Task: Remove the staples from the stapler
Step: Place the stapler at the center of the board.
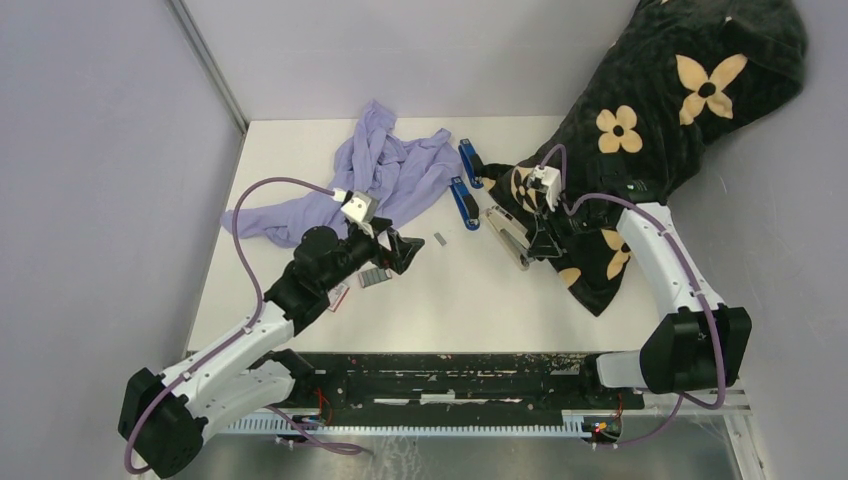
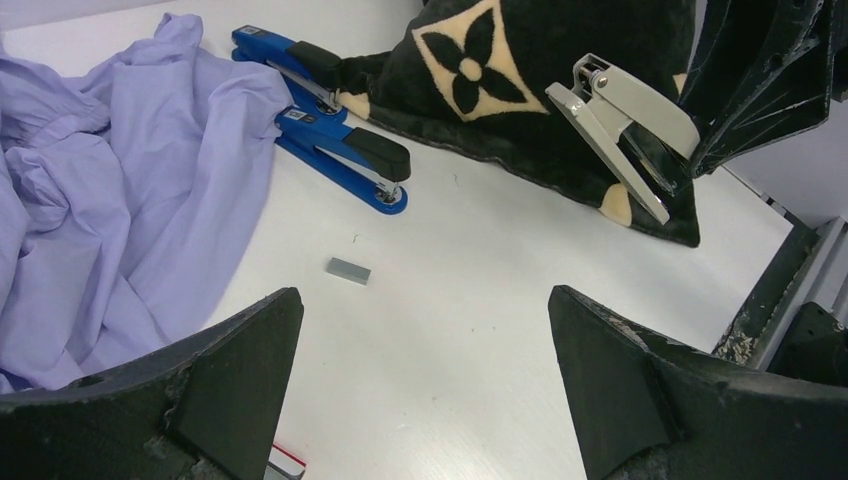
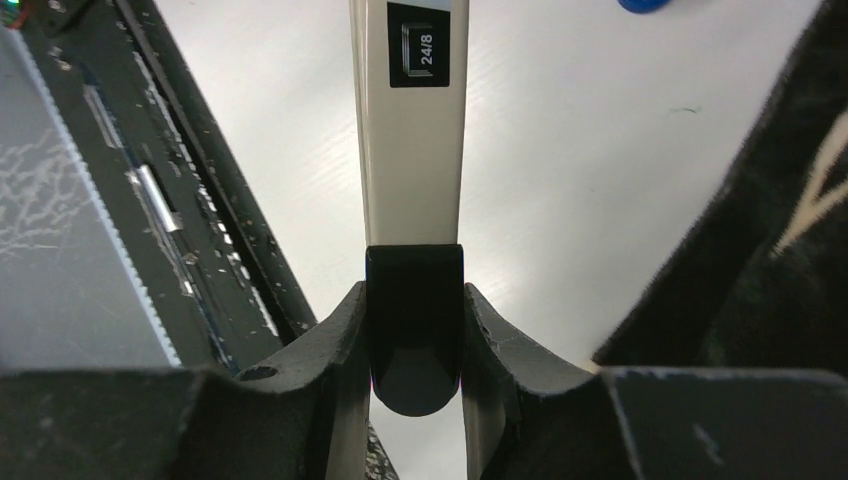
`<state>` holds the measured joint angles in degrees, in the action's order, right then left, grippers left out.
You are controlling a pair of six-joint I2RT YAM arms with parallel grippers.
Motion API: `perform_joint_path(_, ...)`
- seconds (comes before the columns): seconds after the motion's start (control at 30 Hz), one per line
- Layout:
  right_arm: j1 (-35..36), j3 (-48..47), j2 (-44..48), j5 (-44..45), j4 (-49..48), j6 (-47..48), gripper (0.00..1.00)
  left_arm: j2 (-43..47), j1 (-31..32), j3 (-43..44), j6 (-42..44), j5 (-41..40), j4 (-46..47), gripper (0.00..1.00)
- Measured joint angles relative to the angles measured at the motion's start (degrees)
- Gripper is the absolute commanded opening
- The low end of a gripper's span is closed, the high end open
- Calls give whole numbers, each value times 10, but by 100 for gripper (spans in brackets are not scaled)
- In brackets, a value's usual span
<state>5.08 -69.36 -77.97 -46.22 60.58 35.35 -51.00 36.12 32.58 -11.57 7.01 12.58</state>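
1. While the stapler (image 3: 410, 130) is pinched nose-only by the right hand (image 3: 413, 312), it could be twisted loose.
2. Left hand (image 2: 422, 305) is held open; staples (image 2: 348, 270) on the table (image 2: 490, 225) might get swept off.

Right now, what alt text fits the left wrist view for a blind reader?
A short grey staple strip lies on the white table just beyond the left gripper, jaws wide open. Behind: two blue staplers, a lilac cloth at left, and a beige stapler held by the right gripper before a black flowered blanket.
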Motion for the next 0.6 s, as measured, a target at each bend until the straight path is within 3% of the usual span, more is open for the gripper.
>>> perform_joint_path(0.6, 1, 92, -18, 210, -113, -52, 1, -20, 0, 0, -17, -8, 4, 99)
